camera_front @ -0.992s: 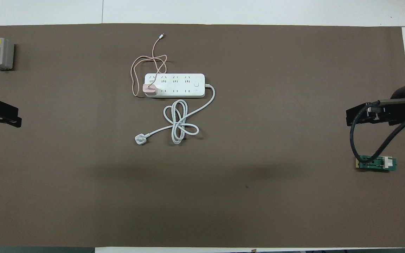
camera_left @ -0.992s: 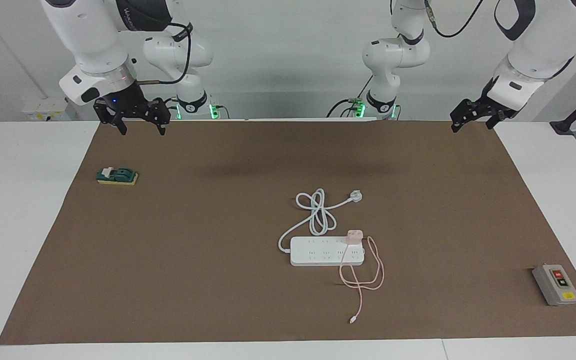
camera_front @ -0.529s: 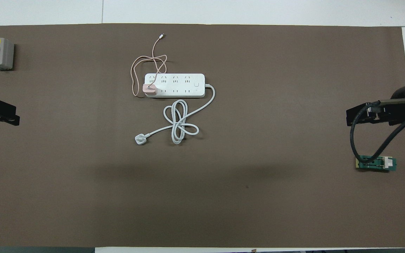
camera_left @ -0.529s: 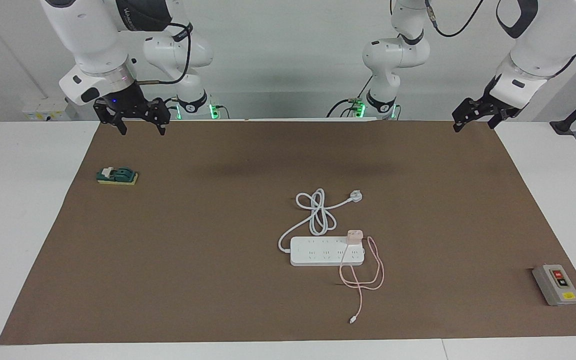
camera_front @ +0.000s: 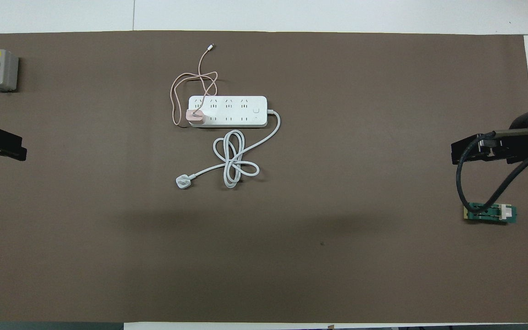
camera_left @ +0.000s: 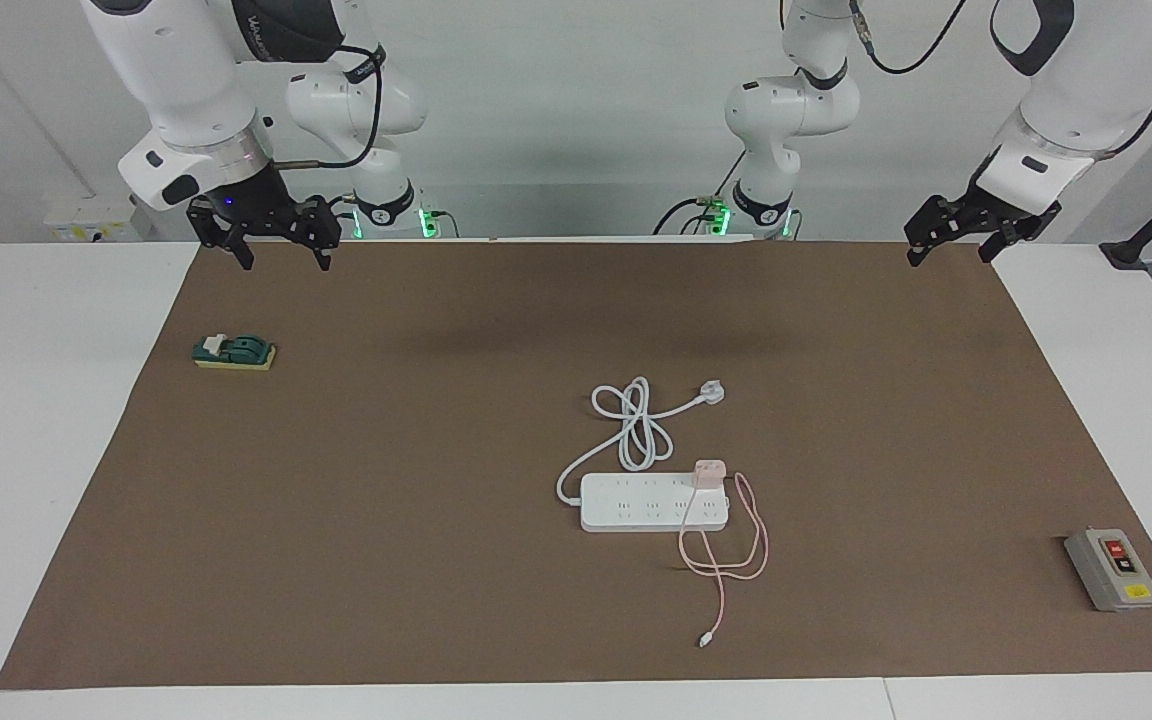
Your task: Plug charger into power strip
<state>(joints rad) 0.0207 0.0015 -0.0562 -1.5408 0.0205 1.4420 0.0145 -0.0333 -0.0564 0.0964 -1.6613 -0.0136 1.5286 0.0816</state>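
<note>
charger [camera_left: 709, 474] seated on power strip [camera_left: 636, 505], end toward left arm | left gripper [camera_left: 948, 243] spread, raised over mat edge | right gripper [camera_left: 279, 250] spread, above knife switch [camera_left: 234, 352]

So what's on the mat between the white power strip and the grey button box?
Nothing but bare brown mat. The facing view shows it between the power strip, with the pink charger on it, and the grey button box.

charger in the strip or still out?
In. The charger sits upright on the power strip, at its end toward the left arm; its cable trails off onto the mat.
</note>
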